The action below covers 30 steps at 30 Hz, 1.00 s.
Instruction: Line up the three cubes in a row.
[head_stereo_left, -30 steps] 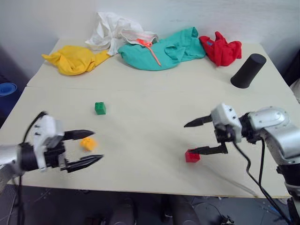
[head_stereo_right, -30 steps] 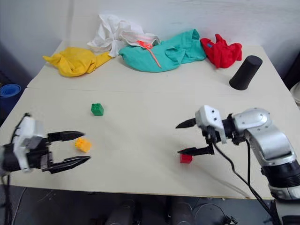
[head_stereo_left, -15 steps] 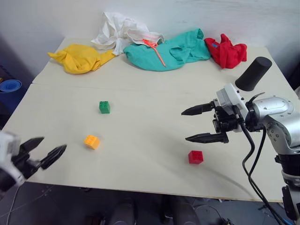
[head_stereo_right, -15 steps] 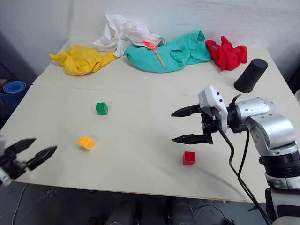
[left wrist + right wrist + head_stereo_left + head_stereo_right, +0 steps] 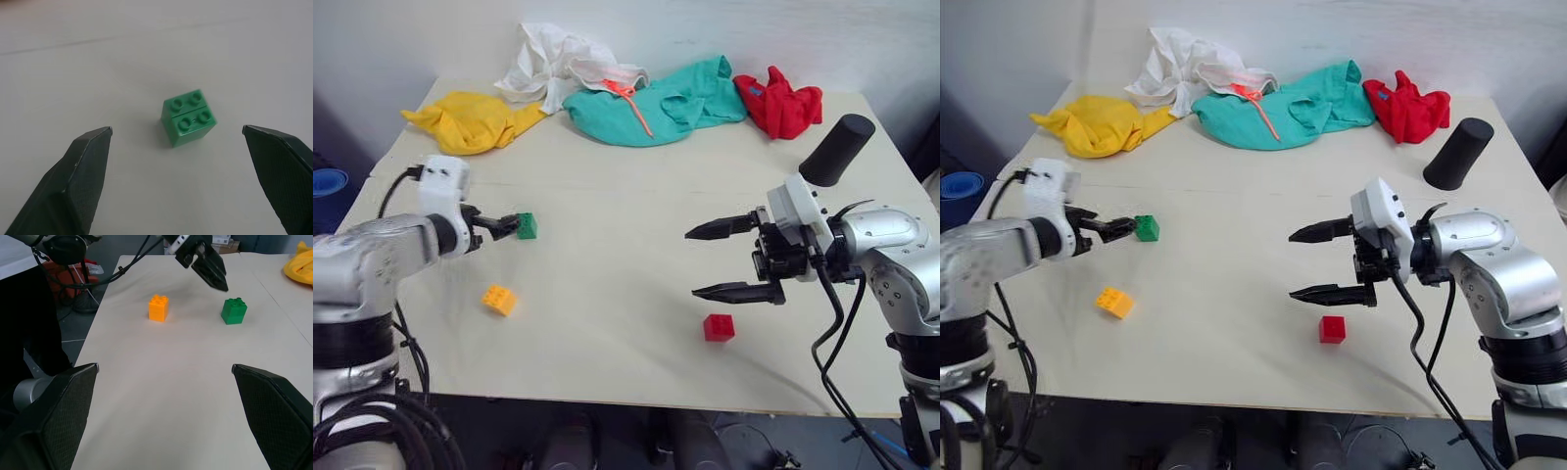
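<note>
So on the far left, the left gripper (image 5: 509, 225) is hovering low over the table (image 5: 607, 196) with its two black fingers spread apart, tips sitting just short of the green cube (image 5: 526, 225). From the left wrist view that green cube (image 5: 188, 117) is sitting between the two fingertips (image 5: 88, 147) but a bit past them, not touched by either, studs facing up, turned slightly askew. Nothing is being gripped there.

Taking the green cube as the reference: the orange-yellow cube (image 5: 499, 299) is lying nearer the front edge of the table and a touch to the left of it, well apart. The right wrist view is catching both of them side by side, orange-yellow (image 5: 158, 308) and green (image 5: 234, 311), with the left gripper's fingers (image 5: 210, 271) pointing down at the green one.

Behind the green cube, along the back of the table, there's a pile of cloth going yellow (image 5: 470, 122), white (image 5: 553, 64), teal (image 5: 656, 103), red (image 5: 781, 103).

Way off to the right of the green cube, the right gripper (image 5: 710, 262) is hanging above the table, jaws wide apart, holding nothing. The red cube (image 5: 719, 327) is resting on the table just under and in front of its lower finger, not touching it. The black cylinder (image 5: 835, 149) is standing upright near the back right corner.
</note>
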{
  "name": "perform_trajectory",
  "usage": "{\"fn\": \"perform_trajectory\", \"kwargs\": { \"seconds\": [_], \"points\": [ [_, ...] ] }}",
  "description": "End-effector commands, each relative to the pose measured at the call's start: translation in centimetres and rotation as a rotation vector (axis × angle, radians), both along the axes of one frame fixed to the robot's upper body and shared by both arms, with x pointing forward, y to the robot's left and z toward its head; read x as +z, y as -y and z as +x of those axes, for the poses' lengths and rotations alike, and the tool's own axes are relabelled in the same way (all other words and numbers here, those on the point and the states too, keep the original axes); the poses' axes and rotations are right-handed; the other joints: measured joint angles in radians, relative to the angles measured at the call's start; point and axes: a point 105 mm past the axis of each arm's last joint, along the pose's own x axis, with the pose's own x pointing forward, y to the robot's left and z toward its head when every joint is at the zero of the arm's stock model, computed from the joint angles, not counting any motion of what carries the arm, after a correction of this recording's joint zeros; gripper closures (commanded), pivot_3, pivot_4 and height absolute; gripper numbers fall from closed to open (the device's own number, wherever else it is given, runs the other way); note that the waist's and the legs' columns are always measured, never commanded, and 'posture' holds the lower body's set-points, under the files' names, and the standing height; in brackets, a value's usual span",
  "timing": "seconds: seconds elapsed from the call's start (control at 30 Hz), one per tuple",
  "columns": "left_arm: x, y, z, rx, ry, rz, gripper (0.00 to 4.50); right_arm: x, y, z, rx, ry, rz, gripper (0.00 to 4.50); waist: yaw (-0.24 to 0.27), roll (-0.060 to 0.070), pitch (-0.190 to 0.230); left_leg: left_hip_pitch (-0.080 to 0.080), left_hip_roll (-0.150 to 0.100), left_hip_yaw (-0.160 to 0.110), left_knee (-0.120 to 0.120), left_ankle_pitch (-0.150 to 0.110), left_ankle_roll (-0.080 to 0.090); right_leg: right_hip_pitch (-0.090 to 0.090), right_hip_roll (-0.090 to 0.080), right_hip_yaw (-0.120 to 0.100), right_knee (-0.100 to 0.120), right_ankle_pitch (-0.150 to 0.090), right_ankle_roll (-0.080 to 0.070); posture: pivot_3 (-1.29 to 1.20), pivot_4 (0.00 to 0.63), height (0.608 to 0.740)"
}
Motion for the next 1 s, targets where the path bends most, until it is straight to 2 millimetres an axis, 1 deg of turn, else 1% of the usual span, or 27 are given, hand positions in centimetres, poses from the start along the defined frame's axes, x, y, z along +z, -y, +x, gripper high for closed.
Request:
{"fn": "perform_trajectory", "kwargs": {
  "seconds": [0.03,0.1,0.2,0.33,0.5,0.57,0.63,0.73,0.83,0.87,1.0],
  "points": [
    [0.1,0.6,2.2,0.038,0.001,-0.022,0.0,1.1,-0.7,-1.0,0.029,0.046,0.034,0.03,0.003,-0.001,0.0,0.0,0.0,0.0,0.001,0.0,0.0,0.0,0.0,0.0,0.0,0.0,0.0,0.0,0.15,0.74],
    [0.2,1.2,3.1,0.039,-0.001,-0.057,0.0,1.1,-0.8,-1.2,0.03,0.044,0.039,0.03,0.007,-0.001,0.001,-0.001,0.0,0.0,0.001,0.0,0.0,0.0,0.0,0.0,0.0,0.0,0.0,0.0,0.15,0.74],
    [-0.3,2.1,4.0,0.03,-0.021,-0.083,0.0,0.9,-1.0,-1.5,0.029,0.038,0.048,0.03,0.007,-0.002,0.001,-0.001,-0.001,0.0,0.001,0.0,0.0,0.0,0.0,0.0,0.0,0.0,0.001,0.0,0.15,0.74],
    [-1.0,2.5,4.6,0.034,-0.043,-0.086,0.0,0.9,-1.1,-1.7,0.023,0.037,0.056,0.03,0.006,-0.002,0.001,-0.001,-0.001,0.0,0.001,0.0,0.0,0.0,0.0,0.0,0.001,0.0,0.001,0.0,0.15,0.74],
    [-1.1,2.7,5.1,0.041,-0.044,-0.09,0.0,0.8,-0.9,-1.5,0.005,0.031,0.061,0.03,0.012,-0.002,0.001,-0.001,-0.001,0.0,0.002,0.001,-0.001,0.0,0.0,-0.001,0.001,0.0,0.001,0.0,0.15,0.74],
    [-1.1,2.7,5.2,0.041,-0.042,-0.089,0.4,0.6,-0.9,-1.5,0.001,0.031,0.06,0.0,0.014,-0.002,0.001,-0.001,-0.001,0.0,0.002,0.001,-0.001,0.0,0.0,0.0,0.001,0.0,0.001,0.0,0.15,0.74],
    [-1.2,2.6,5.3,0.041,-0.042,-0.086,0.89,0.5,-0.8,-1.5,-0.002,0.029,0.059,0.0,0.015,-0.002,0.001,-0.001,-0.001,0.0,0.002,0.001,-0.001,0.0,0.0,0.0,0.001,0.0,0.001,0.0,0.15,0.74],
    [-1.4,2.4,5.2,0.046,-0.045,-0.083,1.9,0.4,-0.8,-1.6,-0.005,0.026,0.057,0.0,0.017,-0.002,0.001,-0.001,-0.001,0.0,0.002,0.001,-0.001,0.0,0.0,0.0,0.001,0.0,0.001,0.0,0.15,0.74],
    [-1.5,2.2,5.1,0.047,-0.047,-0.071,2.78,0.3,-0.9,-1.6,-0.006,0.026,0.058,0.0,0.02,-0.002,0.001,-0.001,-0.001,0.0,0.002,0.001,-0.001,0.0,0.0,0.0,0.001,0.0,0.001,0.0,0.15,0.74],
    [-1.5,2.2,5.1,0.045,-0.047,-0.065,2.98,0.3,-0.9,-1.6,-0.006,0.025,0.058,0.0,0.021,-0.002,0.001,-0.001,-0.001,0.0,0.002,0.001,-0.001,0.0,0.0,0.0,0.001,0.0,0.001,0.0,0.15,0.74],
    [-1.5,2.3,5.1,0.042,-0.046,-0.061,2.97,0.1,-0.7,-1.6,-0.01,0.023,0.054,0.0,0.022,-0.003,0.001,-0.001,-0.001,0.0,0.002,0.001,-0.001,0.0,0.0,-0.001,0.001,0.0,0.001,0.0,0.15,0.74]
  ]
}}
